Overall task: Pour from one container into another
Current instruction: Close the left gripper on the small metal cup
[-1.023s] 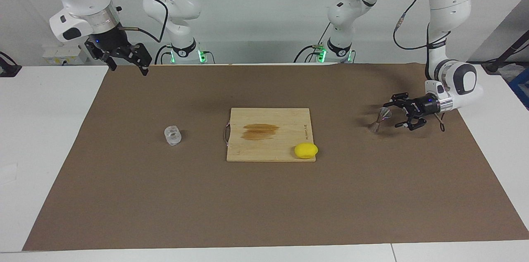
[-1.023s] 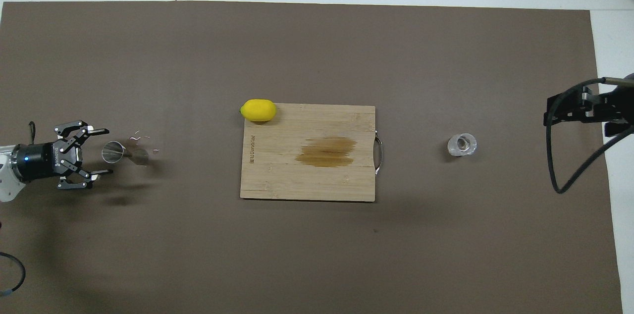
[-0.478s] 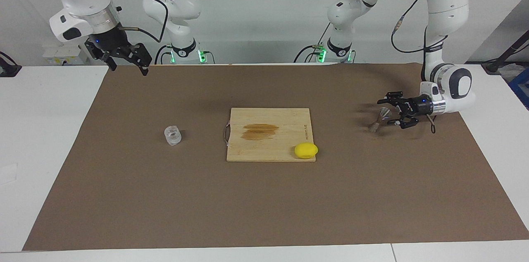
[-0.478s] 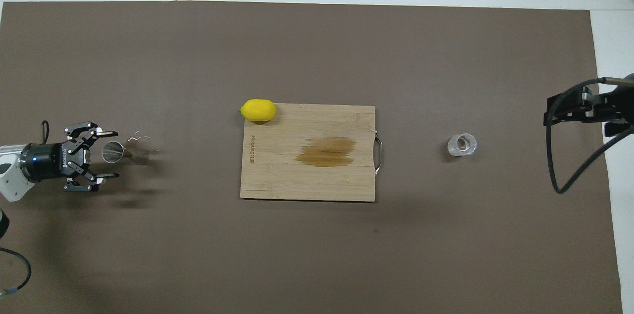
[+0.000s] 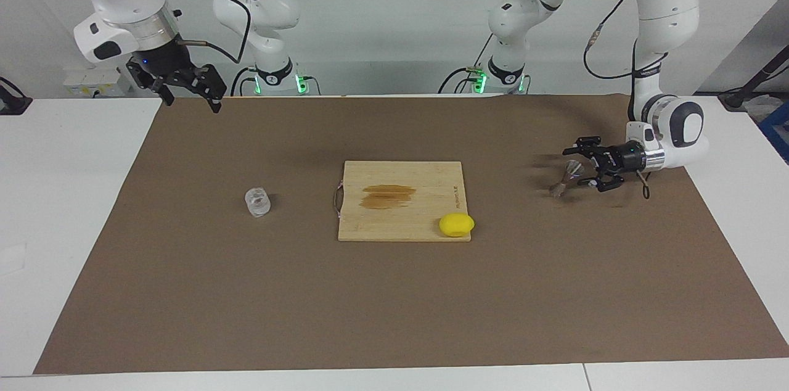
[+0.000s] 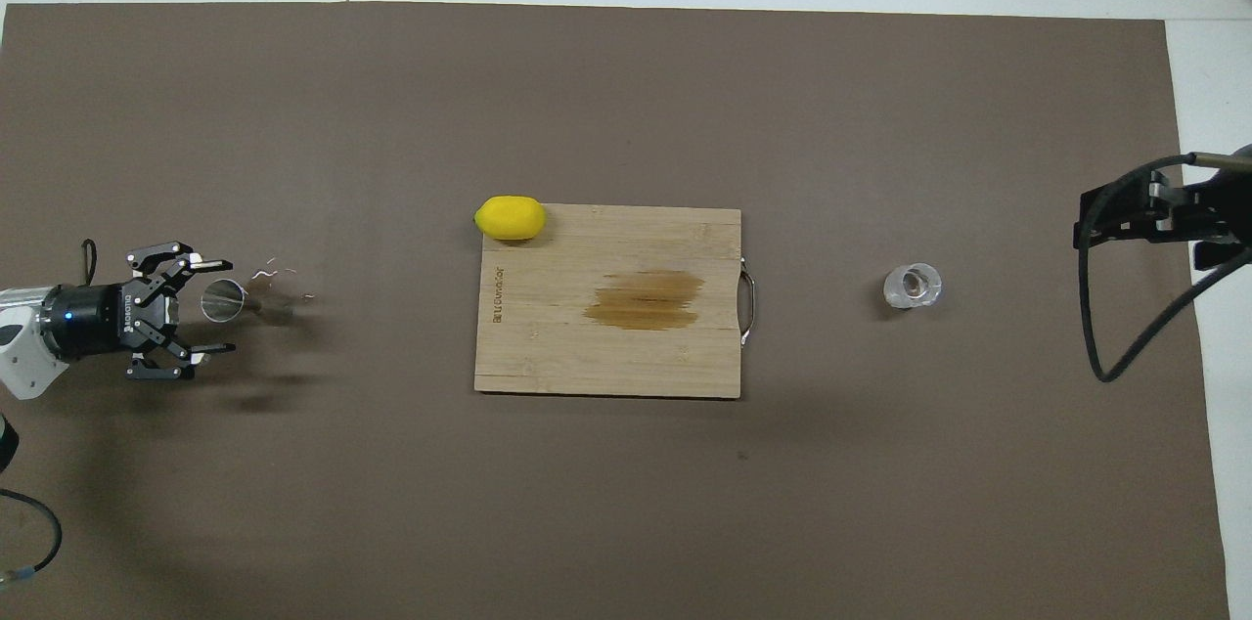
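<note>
Brown mat (image 5: 394,292) fills the facing view: left gripper (image 5: 582,164) spread wide around the metal jigger (image 5: 566,178), right gripper (image 5: 188,92) open, waiting aloft. Overhead, the glass cup (image 6: 912,286) sits beside the cutting board (image 6: 606,346), toward the right arm's end

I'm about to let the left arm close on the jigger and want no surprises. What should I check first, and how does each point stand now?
1. Left gripper open beside the metal jigger, jaws turned sideways: ok.
2. Jigger upright: not ok, it looks tilted.
3. Jigger between the jaws: cannot tell.
4. Glass cup upright, toward the right arm's end: ok.
5. Right gripper open, waiting raised over the mat's edge: ok.
6. Cutting board and lemon lie between cup and jigger: ok.
</note>
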`<action>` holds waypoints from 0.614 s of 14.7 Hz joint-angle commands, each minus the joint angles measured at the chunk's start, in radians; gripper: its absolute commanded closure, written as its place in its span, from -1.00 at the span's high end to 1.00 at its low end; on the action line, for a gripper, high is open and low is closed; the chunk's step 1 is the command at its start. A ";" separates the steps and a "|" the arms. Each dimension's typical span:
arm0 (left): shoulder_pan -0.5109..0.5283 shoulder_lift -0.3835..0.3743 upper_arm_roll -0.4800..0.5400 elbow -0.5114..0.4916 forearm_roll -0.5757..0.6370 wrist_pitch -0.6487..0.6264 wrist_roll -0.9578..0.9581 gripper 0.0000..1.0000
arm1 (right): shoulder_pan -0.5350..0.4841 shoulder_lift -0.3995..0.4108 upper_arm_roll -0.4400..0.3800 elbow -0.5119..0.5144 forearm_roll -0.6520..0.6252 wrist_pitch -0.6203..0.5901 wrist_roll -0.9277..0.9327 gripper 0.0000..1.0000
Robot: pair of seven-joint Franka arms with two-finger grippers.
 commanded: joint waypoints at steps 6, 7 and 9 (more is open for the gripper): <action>-0.012 -0.003 0.007 -0.022 -0.008 0.027 0.039 1.00 | -0.014 -0.002 0.005 -0.004 0.022 -0.006 0.008 1.00; -0.012 -0.003 0.007 -0.022 -0.008 0.026 0.041 1.00 | -0.014 -0.002 0.005 -0.004 0.022 -0.007 0.008 1.00; -0.012 -0.003 0.007 -0.022 -0.008 0.026 0.039 1.00 | -0.014 -0.002 0.005 -0.004 0.022 -0.006 0.008 1.00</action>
